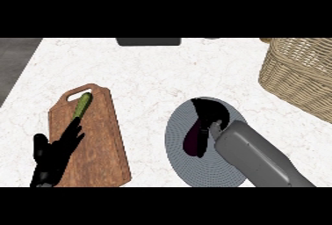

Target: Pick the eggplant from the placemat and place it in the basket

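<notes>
Head view, grasp stage. Eggplant (194,139) lies on the round grey placemat (188,171) at approx. 5 o'clock of the counter (162,66), long axis running roughly 12 to 6, and the right robot hand (211,115) comes in diagonally from the lower right, at an angle to that axis. The black hand sits over the eggplant's far end w/ fingers curled down around it (contact itself hidden by the hand and forearm); judged as closing on the fruit before a lift, which has not yet begun, since the eggplant rests on the mat. Wicker basket (299,74), the target, stands at 2 o'clock, well apart from the mat, so a carry up and to the right is implied. Left robot hand (55,154), fingers straight and relaxed, rests at 8 o'clock on the wooden cutting board (97,145), near a green vegetable (82,105); not involved.
</notes>
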